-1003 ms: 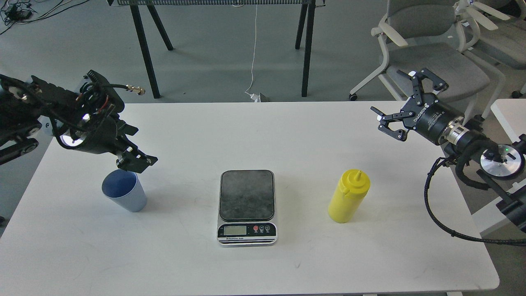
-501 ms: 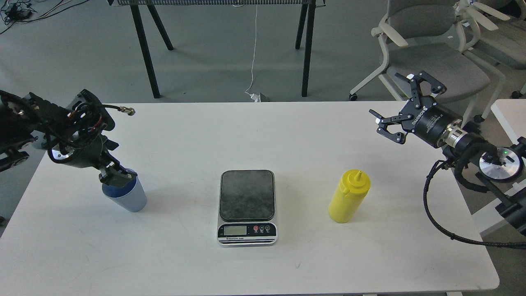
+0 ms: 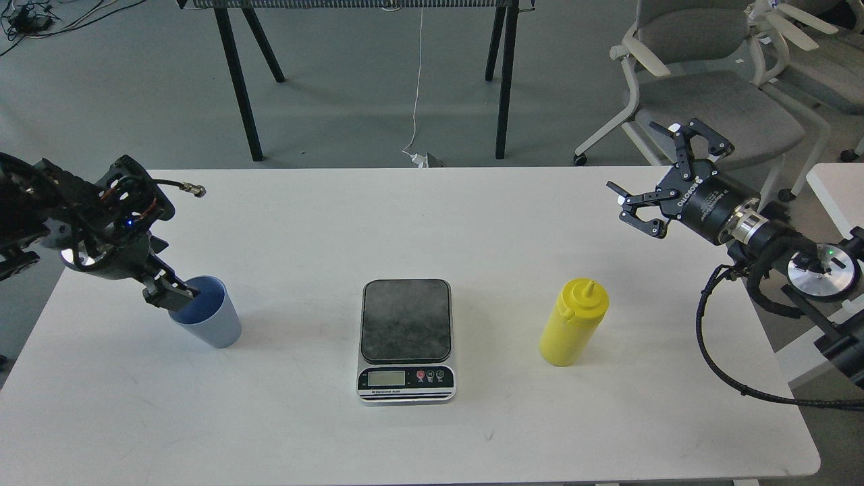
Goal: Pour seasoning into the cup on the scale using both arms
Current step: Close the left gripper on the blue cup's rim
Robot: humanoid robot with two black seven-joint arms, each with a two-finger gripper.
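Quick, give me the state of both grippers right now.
Left gripper: at the rim of the cup, open or shut cannot be told.
Right gripper: open, holding nothing.

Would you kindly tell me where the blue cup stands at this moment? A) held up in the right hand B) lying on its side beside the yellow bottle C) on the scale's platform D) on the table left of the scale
D: the cup stands upright on the table, left of the scale, whose platform is bare.

Smooth matt white table top (image 3: pixel 472 223) — mottled, dull dark-grey scale platform (image 3: pixel 405 320), glossy yellow plastic squeeze bottle (image 3: pixel 572 324), smooth light-blue plastic cup (image 3: pixel 212 324).
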